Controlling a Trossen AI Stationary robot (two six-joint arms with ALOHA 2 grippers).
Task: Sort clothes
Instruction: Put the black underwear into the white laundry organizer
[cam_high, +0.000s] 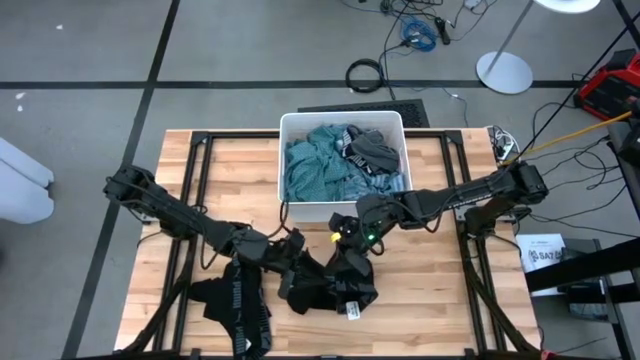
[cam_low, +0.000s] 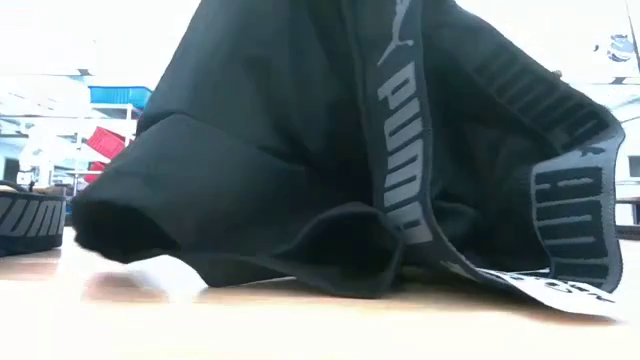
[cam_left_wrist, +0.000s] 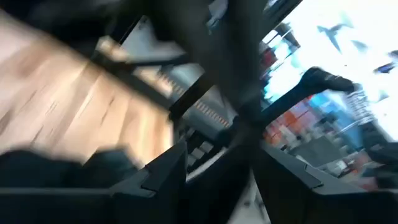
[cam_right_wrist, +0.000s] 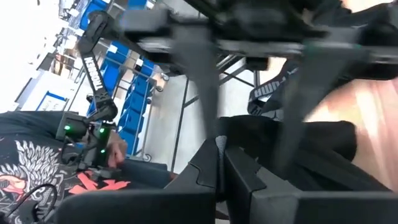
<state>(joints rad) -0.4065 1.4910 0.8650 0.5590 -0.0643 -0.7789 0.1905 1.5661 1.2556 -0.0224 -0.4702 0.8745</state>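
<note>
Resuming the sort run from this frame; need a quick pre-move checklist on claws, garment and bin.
1. Right claw shut on the black fabric garment with lettered waistband: ok.
2. Left claw at the same garment, grip on it: cannot tell.
3. Garment lifted off the wooden table: not ok, its lower edge touches the wood in the low view.
4. White rectangular plastic bin upright, holding teal-green clothes: ok.
5. Second black garment lies apart, near the left arm: ok.

The high camera looked straight down on the whole table (cam_high: 440, 300). The low one sat at tabletop level, close against the black garment (cam_low: 300, 150), at six o'clock overhead. Both wrist cameras looked past their own fingers toward the room.
</note>
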